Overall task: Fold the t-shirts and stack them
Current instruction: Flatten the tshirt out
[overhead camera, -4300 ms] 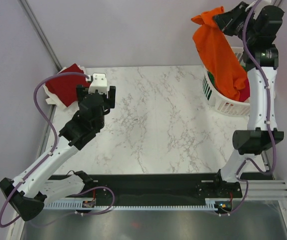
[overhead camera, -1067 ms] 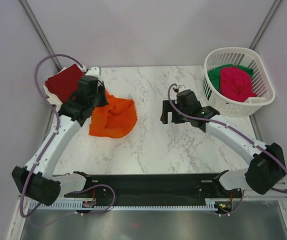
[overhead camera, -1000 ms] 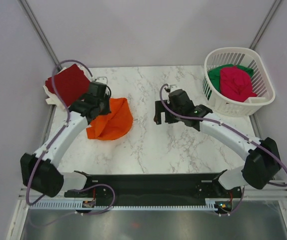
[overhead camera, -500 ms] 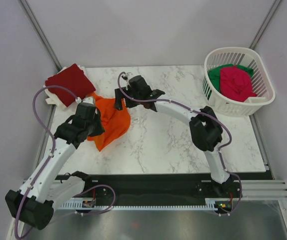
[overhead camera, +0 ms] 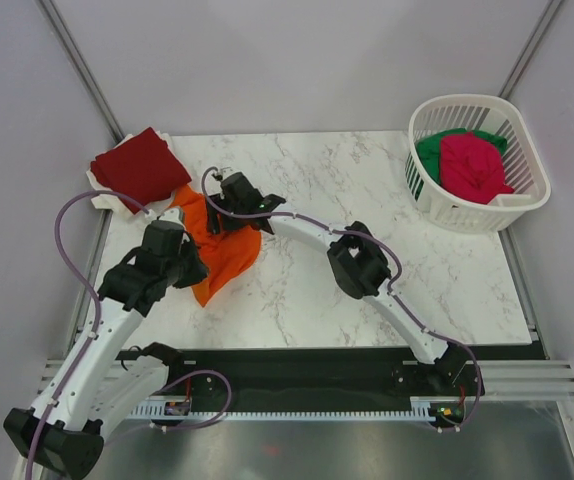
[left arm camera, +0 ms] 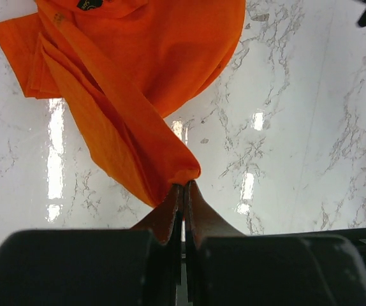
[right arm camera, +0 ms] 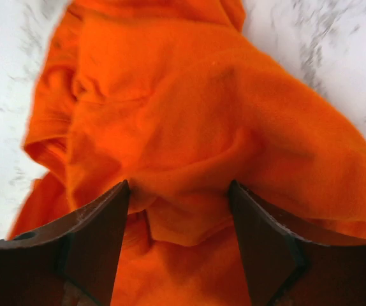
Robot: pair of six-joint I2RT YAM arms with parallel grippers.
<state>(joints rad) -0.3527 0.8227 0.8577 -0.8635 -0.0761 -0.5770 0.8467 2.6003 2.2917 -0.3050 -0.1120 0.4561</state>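
White plastic lattice basket [overhead camera: 445, 208] sitting at the far right corner of a white marble tabletop [overhead camera: 297, 290], plain grey walls [overhead camera: 287, 60] standing behind

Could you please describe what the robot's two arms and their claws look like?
The left arm and right arm share one build: slim white links joined by chunky black joint housings. A thin purple cable loops loosely along each arm. The left claw and right claw are black, each with two dark, tapering fingers. No markings are readable.
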